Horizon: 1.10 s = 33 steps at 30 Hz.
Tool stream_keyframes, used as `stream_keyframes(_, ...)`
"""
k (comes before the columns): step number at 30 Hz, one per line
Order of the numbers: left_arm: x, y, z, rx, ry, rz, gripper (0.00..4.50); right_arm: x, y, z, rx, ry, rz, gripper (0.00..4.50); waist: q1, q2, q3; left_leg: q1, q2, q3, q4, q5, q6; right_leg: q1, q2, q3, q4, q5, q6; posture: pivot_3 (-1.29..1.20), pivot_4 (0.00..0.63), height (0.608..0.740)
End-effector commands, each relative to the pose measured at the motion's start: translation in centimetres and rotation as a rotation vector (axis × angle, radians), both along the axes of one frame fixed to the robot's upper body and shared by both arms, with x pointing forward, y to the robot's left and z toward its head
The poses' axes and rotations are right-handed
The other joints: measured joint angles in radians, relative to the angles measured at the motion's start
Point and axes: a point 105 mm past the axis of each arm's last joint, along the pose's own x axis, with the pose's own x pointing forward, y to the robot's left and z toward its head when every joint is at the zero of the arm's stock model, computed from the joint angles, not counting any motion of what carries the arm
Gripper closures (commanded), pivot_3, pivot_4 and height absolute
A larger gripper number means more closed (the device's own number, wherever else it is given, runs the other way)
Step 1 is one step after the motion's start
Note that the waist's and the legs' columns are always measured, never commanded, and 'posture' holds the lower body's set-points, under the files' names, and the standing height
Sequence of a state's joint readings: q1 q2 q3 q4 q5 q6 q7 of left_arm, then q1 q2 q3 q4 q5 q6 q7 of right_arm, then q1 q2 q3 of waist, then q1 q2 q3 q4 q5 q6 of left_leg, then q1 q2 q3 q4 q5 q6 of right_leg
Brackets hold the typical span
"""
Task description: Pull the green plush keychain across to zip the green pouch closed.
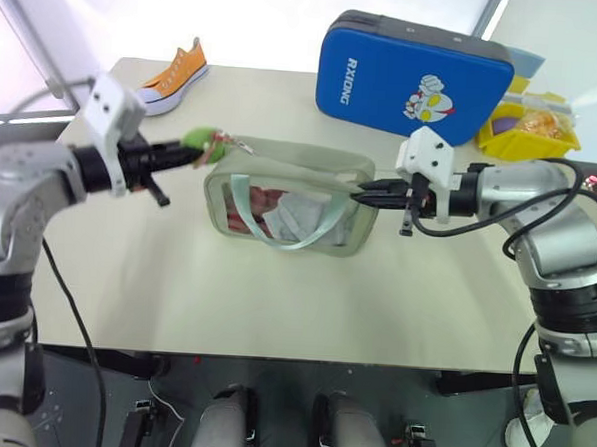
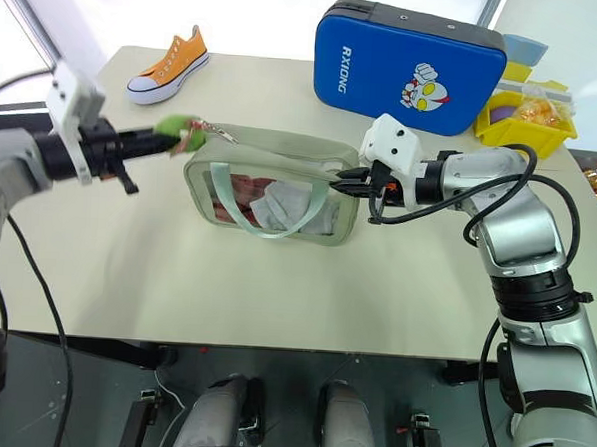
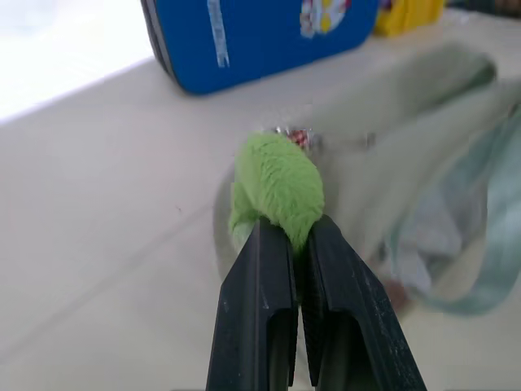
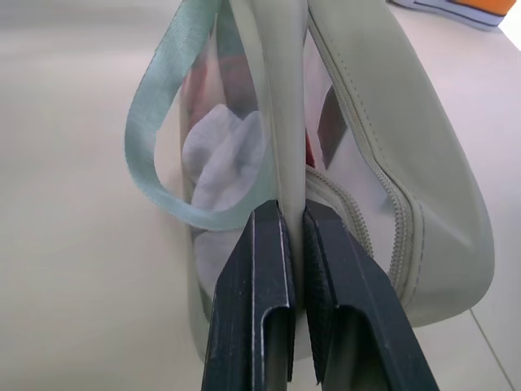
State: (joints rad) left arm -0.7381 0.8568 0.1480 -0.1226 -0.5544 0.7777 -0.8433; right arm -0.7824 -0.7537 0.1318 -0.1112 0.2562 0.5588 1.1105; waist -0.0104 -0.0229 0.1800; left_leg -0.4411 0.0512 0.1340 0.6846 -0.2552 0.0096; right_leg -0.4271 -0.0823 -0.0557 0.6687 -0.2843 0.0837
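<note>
A: Lower half of green plush keychain (image 3: 275,189) buried between left gripper (image 3: 299,232) fingers. Zipper pull blurred, unreadable.
B: Same for green pouch (image 4: 383,155): end seam pinched inside right gripper (image 4: 297,213), far end cropped.

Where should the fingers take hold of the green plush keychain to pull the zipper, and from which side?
Grip the fuzzy body of the green plush keychain, coming in level from the robot's left end of the green pouch. The charm sticks out past that end on a short metal link, so it is free to pinch. The left gripper is already shut on it this way, while the right gripper pinches the pouch's opposite end.
</note>
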Motion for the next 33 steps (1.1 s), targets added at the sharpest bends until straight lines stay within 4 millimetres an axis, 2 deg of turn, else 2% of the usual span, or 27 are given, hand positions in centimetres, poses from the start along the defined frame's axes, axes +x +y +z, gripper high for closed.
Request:
stream_keyframes(1,-0.3,-3.5,1.1,0.048,-0.07,-0.106,4.47,-0.2,0.7,0.3,0.003,-0.027,0.025,4.5,-0.001,0.0,0.0,0.0,0.0,0.0,0.0,0.0,0.0,0.0,0.0,0.0,0.0,0.0,0.0,0.0,0.15,0.74)
stream_keyframes(5,0.1,-5.3,-1.0,0.12,-0.061,-0.159,4.47,-0.1,1.1,0.5,0.01,-0.04,0.026,4.5,-0.009,0.0,0.0,0.001,-0.001,0.001,0.0,0.0,0.0,0.0,0.001,0.0,0.0,0.0,0.0,0.0,0.15,0.74)
stream_keyframes(8,0.6,-5.5,-2.5,0.198,-0.07,-0.157,4.47,-0.1,1.1,0.6,0.012,-0.046,0.024,4.5,-0.008,0.0,0.0,0.002,0.0,0.001,0.0,0.0,-0.001,0.0,0.002,0.0,0.001,0.0,0.0,0.0,0.15,0.74)
stream_keyframes(11,0.7,-5.3,-1.8,0.181,-0.085,-0.16,3.51,0.0,0.9,0.7,0.013,-0.049,0.011,4.5,-0.005,0.0,0.0,0.002,0.0,0.001,0.0,0.0,-0.001,0.0,0.002,0.0,0.001,0.0,0.0,0.0,0.15,0.74)
stream_keyframes(15,0.4,-4.4,-0.7,0.188,-0.088,-0.15,1.47,0.2,0.7,0.7,0.018,-0.051,-0.004,4.5,-0.005,0.0,0.0,0.002,0.0,0.001,0.0,0.0,-0.001,0.0,0.001,0.001,0.001,0.0,0.0,0.0,0.15,0.74)
stream_keyframes(17,-0.6,-3.7,-0.4,0.205,-0.065,-0.181,0.53,0.4,0.7,0.7,0.02,-0.053,-0.007,4.5,-0.007,0.0,0.0,0.002,0.0,0.001,0.0,0.0,-0.001,0.0,0.002,0.001,0.001,0.0,0.0,0.0,0.15,0.74)
stream_keyframes(21,-1.4,-1.5,-0.5,0.242,-0.025,-0.145,0.53,0.7,0.7,0.8,0.022,-0.06,-0.01,4.5,-0.006,0.0,0.0,0.002,0.001,0.001,0.0,0.0,-0.001,0.0,0.002,0.001,0.001,0.0,0.0,0.0,0.15,0.74)
stream_keyframes(24,-1.0,0.0,-2.2,0.275,0.001,-0.089,0.53,0.8,0.8,1.0,0.024,-0.065,-0.005,4.5,-0.005,0.001,0.0,0.002,0.001,0.001,0.0,0.0,-0.001,0.0,0.001,0.0,0.001,0.0,0.0,0.0,0.15,0.74)
stream_keyframes(28,-0.2,-0.3,-4.6,0.275,0.011,-0.061,0.53,0.8,1.1,1.1,0.025,-0.062,0.007,4.5,-0.002,0.0,0.0,0.002,0.001,0.0,0.0,0.0,-0.001,0.0,0.001,0.0,0.001,0.0,0.0,0.0,0.15,0.74)
stream_keyframes(33,1.4,-0.6,-5.6,0.248,-0.019,-0.006,0.53,0.6,1.3,1.1,0.023,-0.052,0.017,4.5,-0.002,0.0,0.0,0.001,0.0,0.0,0.0,0.0,0.0,0.0,0.001,0.0,0.001,0.0,0.0,0.0,0.15,0.74)
